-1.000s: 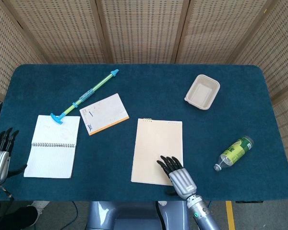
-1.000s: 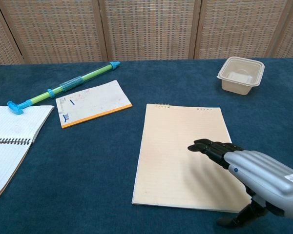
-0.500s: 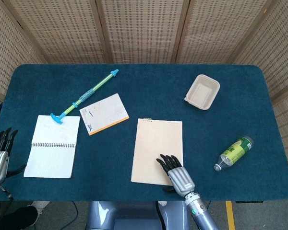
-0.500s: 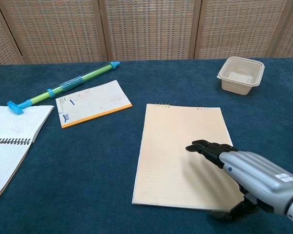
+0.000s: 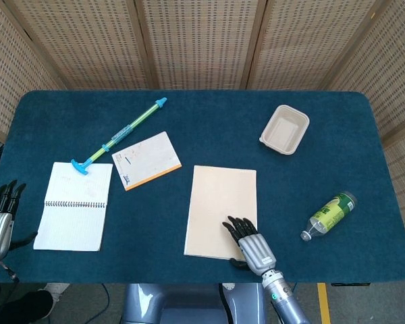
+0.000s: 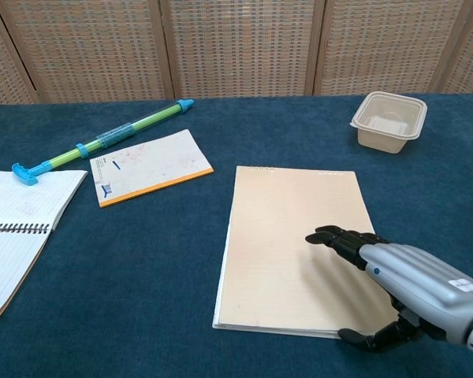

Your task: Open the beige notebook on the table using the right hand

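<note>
The beige notebook lies in the middle of the blue table, its binding on the far edge. My right hand is at its near right corner. The fingers lie stretched over the cover and the thumb curls under the near edge, so the cover is pinched between them. The cover stands slightly off the white pages along the near edge. My left hand hangs off the table's left side with fingers straight and apart, holding nothing.
An open spiral notebook lies at the left. Beyond it lie an orange-edged pad and a green-and-blue stick. A beige tray sits far right, a green bottle near right.
My right thumb has slid under the notebook's near edge and the cover has lifted a little, showing white pages. The binding holes at the far edge no longer show. The left hand is still.
</note>
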`<state>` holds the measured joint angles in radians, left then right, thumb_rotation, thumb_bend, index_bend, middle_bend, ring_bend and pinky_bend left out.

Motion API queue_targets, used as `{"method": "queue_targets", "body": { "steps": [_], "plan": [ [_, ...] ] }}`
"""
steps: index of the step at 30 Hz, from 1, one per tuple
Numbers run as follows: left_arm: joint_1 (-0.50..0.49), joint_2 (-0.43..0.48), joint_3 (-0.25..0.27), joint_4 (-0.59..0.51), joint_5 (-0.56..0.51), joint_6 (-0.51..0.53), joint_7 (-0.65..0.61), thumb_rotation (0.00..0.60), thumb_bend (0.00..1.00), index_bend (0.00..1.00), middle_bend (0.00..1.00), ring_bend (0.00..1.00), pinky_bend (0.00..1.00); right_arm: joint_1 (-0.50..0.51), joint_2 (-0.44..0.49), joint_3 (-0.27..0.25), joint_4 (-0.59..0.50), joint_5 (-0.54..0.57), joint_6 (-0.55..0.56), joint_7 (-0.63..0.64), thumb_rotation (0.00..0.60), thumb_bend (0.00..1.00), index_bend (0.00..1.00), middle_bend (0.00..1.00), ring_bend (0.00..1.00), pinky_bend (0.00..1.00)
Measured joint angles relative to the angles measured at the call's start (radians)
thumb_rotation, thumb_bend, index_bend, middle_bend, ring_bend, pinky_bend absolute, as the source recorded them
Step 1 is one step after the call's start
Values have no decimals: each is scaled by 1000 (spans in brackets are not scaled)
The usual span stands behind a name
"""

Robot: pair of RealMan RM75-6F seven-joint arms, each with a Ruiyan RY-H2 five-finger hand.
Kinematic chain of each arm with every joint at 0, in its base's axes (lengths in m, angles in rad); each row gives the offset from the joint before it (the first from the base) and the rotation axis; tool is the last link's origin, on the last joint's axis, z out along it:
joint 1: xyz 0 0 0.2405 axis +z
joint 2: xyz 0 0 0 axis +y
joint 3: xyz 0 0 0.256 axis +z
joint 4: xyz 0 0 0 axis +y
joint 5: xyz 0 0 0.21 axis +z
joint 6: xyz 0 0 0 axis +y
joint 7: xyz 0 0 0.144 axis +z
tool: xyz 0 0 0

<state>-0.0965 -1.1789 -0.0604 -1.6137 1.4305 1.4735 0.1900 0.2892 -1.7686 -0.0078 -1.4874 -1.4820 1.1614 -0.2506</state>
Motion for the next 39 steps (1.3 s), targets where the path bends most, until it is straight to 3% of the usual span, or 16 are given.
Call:
{"method": "queue_targets", "body": {
  "steps": [39],
  "plan": [
    [-4,-3,3,0,1,-6,7,600,0,0,0,0,0,13,-13,-7,48,26,-17,47,600,442,14,0,0,0]
  ]
}}
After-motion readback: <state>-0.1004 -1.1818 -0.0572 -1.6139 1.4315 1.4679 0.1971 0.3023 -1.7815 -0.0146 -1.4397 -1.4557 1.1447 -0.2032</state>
